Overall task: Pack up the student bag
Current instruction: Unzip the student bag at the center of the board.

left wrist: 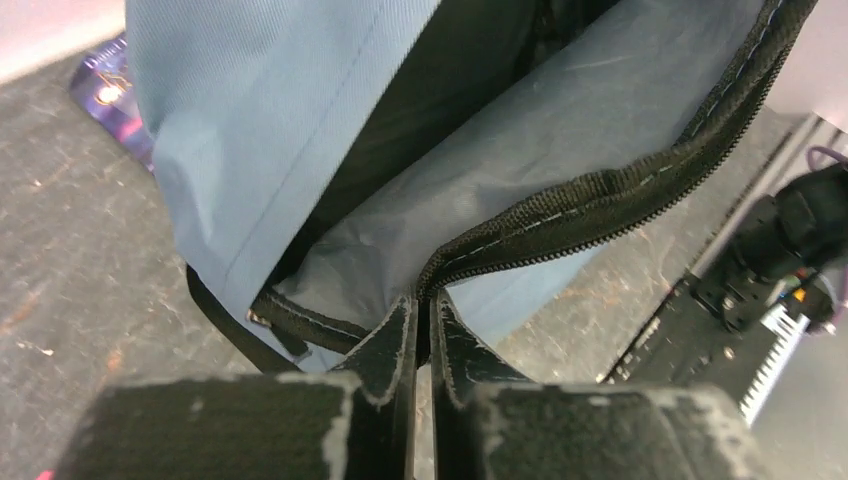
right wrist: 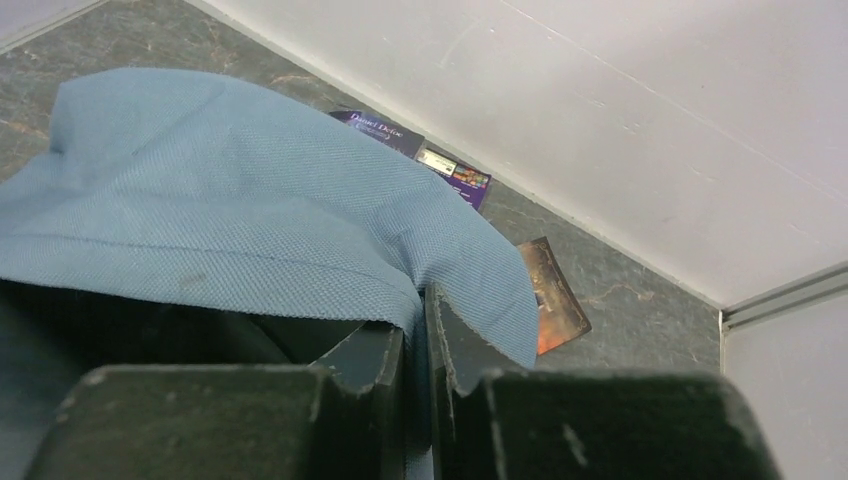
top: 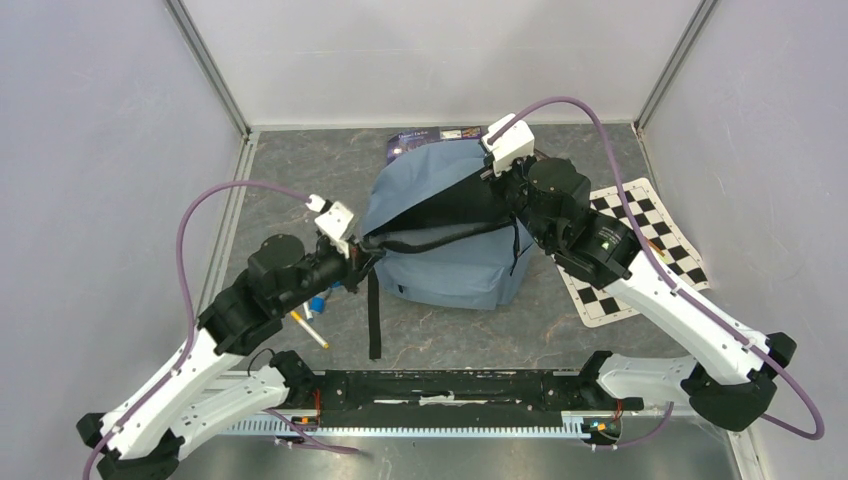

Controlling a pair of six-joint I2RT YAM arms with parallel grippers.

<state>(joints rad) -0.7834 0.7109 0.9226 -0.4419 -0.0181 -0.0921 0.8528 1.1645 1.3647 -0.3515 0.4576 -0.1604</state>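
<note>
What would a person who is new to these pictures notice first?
The grey-blue student bag in the middle of the table stands out, its mouth held open on black lining. The left gripper pinches its zipper edge and the right gripper pinches its far fabric rim. A chessboard mat lies to the right, and a purple book sticks out behind the bag.

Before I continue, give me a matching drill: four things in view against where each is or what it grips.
1 left gripper
2 right gripper
3 chessboard mat
4 purple book

A behind the student bag, by the far wall
B shut on the bag's black zipper edge
C shut on the bag's blue fabric
D partly under the right arm

Pairs: 1-B, 2-C, 3-D, 4-A
</note>
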